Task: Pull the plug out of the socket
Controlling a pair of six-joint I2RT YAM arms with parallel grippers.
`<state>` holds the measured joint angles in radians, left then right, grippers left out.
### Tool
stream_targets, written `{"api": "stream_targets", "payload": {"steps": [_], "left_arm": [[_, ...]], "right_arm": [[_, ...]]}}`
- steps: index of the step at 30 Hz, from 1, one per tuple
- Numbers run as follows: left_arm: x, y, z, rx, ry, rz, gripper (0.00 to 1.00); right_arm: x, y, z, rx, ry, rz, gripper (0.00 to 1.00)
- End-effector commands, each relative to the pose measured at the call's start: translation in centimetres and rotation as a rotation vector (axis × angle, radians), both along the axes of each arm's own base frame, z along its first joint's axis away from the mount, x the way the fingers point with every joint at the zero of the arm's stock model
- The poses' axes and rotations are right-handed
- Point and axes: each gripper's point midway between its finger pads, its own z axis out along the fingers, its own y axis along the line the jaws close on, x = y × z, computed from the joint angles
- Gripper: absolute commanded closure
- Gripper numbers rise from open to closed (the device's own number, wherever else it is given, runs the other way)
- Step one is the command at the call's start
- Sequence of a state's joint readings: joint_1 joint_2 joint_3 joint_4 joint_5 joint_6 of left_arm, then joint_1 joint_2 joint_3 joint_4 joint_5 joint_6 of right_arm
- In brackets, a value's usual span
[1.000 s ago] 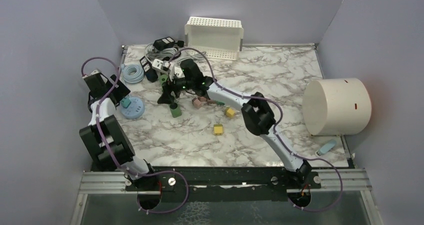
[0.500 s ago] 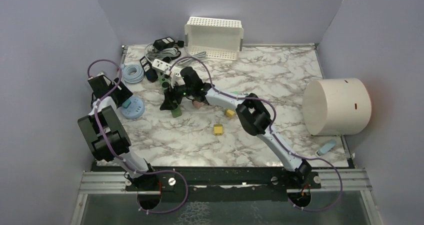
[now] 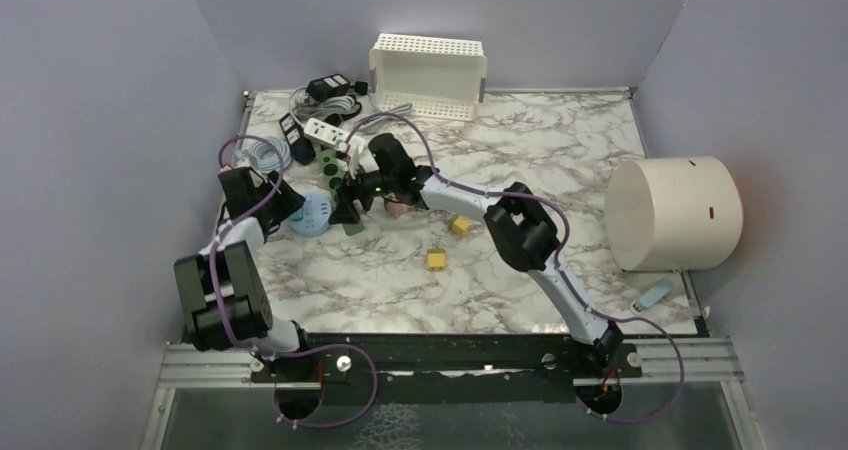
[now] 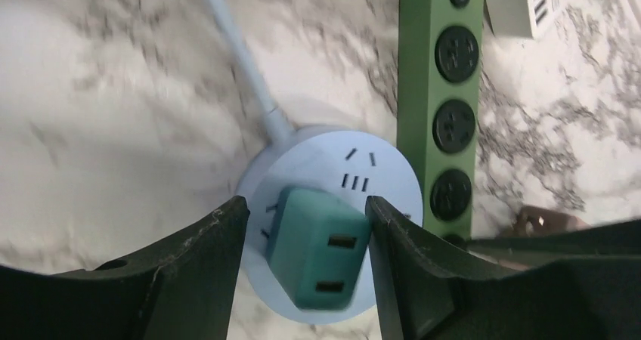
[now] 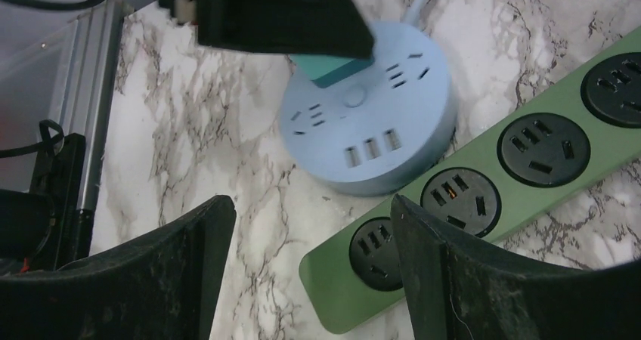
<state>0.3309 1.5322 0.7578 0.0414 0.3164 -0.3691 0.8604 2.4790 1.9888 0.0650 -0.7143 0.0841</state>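
Overhead at left: left tool [image 3: 290, 207] had swung in from the counter [image 3: 560, 170] edge over the round socket [image 3: 315, 213], which had shifted right. Left wrist: jaws were narrowing around the seated teal plug [image 4: 317, 253], gap on one side, not clamped, so no pull yet. Right wrist: right tool [image 5: 310, 208] gaped empty above green strip [image 5: 484, 181].

On my feed the marble counter [image 3: 600, 170] carries a round blue socket [image 3: 312, 213] just beside a green power strip [image 5: 484, 174]. I also see a coiled cable [image 3: 265, 150], a white basket [image 3: 428, 75] at the far edge, a yellow block [image 3: 437, 259] near the middle and a cream cylinder [image 3: 672, 213] on the right.
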Motion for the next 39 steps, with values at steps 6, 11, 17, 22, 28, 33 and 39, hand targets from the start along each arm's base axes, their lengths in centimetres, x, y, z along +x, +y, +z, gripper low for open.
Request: {"api": "stream_targets", "payload": {"steps": [6, 11, 17, 22, 28, 33, 39], "left_arm": [[-4.1, -1.3, 2.5, -0.009, 0.010, 0.051, 0.37], [-2.7, -1.4, 3.5, -0.003, 0.001, -0.007, 0.36], [-2.7, -2.1, 3.6, -0.029, -0.002, -0.045, 0.36], [-4.1, -2.9, 2.8, -0.046, 0.011, -0.058, 0.35], [-5.4, -3.2, 1.4, -0.053, 0.040, -0.058, 0.34], [-5.1, -3.2, 1.5, -0.042, 0.035, -0.069, 0.37], [-4.7, -2.9, 1.6, -0.031, 0.034, -0.076, 0.63]], "right_arm": [[0.5, 0.4, 4.3, 0.054, -0.153, -0.090, 0.32], [-1.0, 2.2, 3.2, 0.063, -0.189, -0.061, 0.37], [-3.2, 3.7, 1.1, 0.049, -0.267, -0.031, 0.51], [-3.0, 4.3, -2.4, -0.018, -0.306, -0.062, 0.57], [-3.1, 3.9, -8.0, -0.150, -0.311, -0.064, 0.75], [-2.6, 2.6, -11.6, -0.256, -0.325, -0.074, 0.87], [-2.9, 1.7, -13.5, -0.305, -0.311, -0.064, 0.86]]}}
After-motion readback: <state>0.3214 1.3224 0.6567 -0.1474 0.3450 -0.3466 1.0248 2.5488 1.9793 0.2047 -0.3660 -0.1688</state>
